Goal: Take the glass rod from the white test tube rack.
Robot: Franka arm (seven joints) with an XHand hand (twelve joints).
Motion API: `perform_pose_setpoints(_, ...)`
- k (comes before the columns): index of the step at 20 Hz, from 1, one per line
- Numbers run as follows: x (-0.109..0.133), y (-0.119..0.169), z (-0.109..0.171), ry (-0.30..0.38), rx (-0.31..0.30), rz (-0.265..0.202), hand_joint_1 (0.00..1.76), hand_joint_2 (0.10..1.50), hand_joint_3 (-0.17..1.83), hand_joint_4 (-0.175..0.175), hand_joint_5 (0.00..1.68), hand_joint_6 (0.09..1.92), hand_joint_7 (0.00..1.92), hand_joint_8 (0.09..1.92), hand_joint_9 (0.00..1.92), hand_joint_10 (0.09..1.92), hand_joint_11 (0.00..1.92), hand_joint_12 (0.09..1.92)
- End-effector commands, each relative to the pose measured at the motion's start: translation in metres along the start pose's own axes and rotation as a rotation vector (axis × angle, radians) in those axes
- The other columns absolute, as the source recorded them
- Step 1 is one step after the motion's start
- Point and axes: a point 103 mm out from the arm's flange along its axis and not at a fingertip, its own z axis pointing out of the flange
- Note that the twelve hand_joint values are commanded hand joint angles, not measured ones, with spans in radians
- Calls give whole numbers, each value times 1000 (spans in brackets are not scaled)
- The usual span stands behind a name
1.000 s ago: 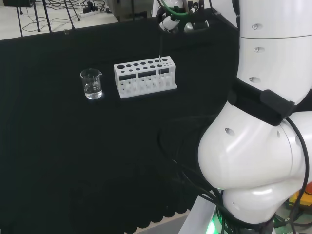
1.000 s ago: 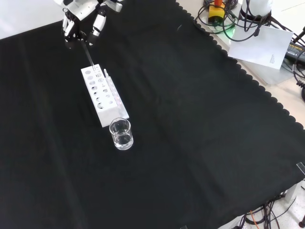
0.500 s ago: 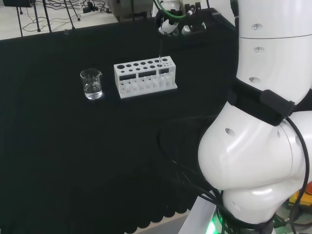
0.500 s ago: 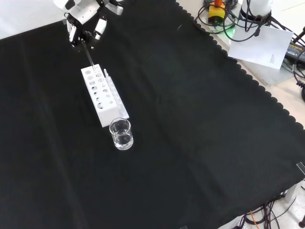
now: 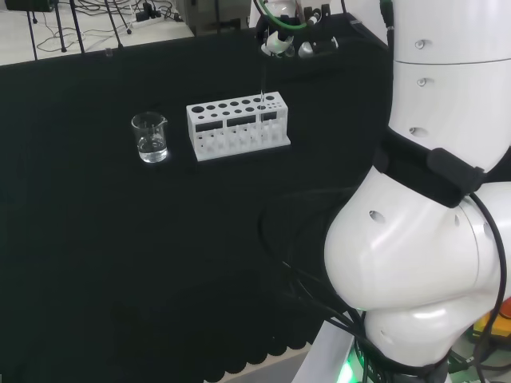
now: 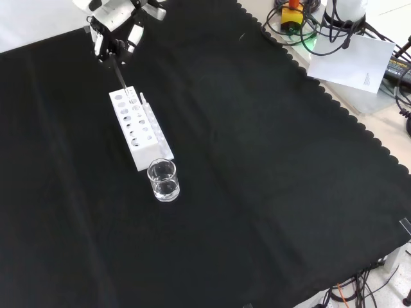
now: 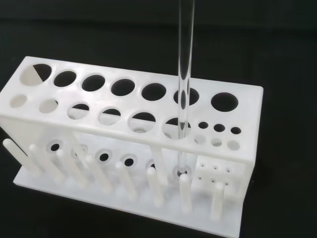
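- Compared with a second ago, the hand has shifted only slightly in the front view, and the glass rod has stayed at about the same height; over the last half second hardly anything has shifted.
- The hand's fingers are curled round the top of the rod, pinching it above the far end of the rack in the front view.
- The rod stands nearly upright, its lower end still down through a front-row hole of the white rack, near the rack's right end in the head view.
- In the wrist view the rod's tip reaches almost to the rack's base, among the short white pegs.
- The other holes of the rack look empty.
- A small clear beaker stands just beside the near end of the rack in the front view; it seems to hold a little clear liquid.
- Rack and beaker stand on the black cloth.
- Beyond the cloth's scalloped edge lie cables and a sheet of white paper.
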Motion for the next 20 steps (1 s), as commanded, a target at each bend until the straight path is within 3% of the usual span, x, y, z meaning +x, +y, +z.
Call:
perform_pose_setpoints(1, 6, 3, 1, -7, -7, -14, 970, 1136, -175, -175, 805, 814, 1438, 895, 1518, 875, 1196, 1082)
perform_pose_setpoints(5, 7, 3, 1, -25, -31, 1, 1052, 1137, -150, -175, 912, 851, 1475, 873, 1558, 840, 1318, 1003)
perform_pose_setpoints(8, 7, 3, -1, -36, -82, 20, 1170, 1121, -151, -175, 1093, 801, 1513, 888, 1613, 791, 1635, 658)
perform_pose_setpoints(10, 8, 4, -3, -46, -103, 21, 1194, 1110, -169, -175, 1157, 733, 1510, 938, 1616, 813, 1671, 530)
perform_pose_setpoints(15, 7, -2, -14, 13, -214, -11, 1222, 1060, -175, -175, 1306, 490, 1536, 921, 1562, 863, 1706, 417)
perform_pose_setpoints(17, 8, -5, -21, 2, -243, -11, 1276, 1078, -137, -175, 1212, 447, 1326, 930, 1553, 831, 1715, 372)
perform_pose_setpoints(20, 8, -10, -36, -2, -254, -1, 1299, 1081, -88, -175, 1131, 483, 1208, 964, 1564, 796, 1724, 345)
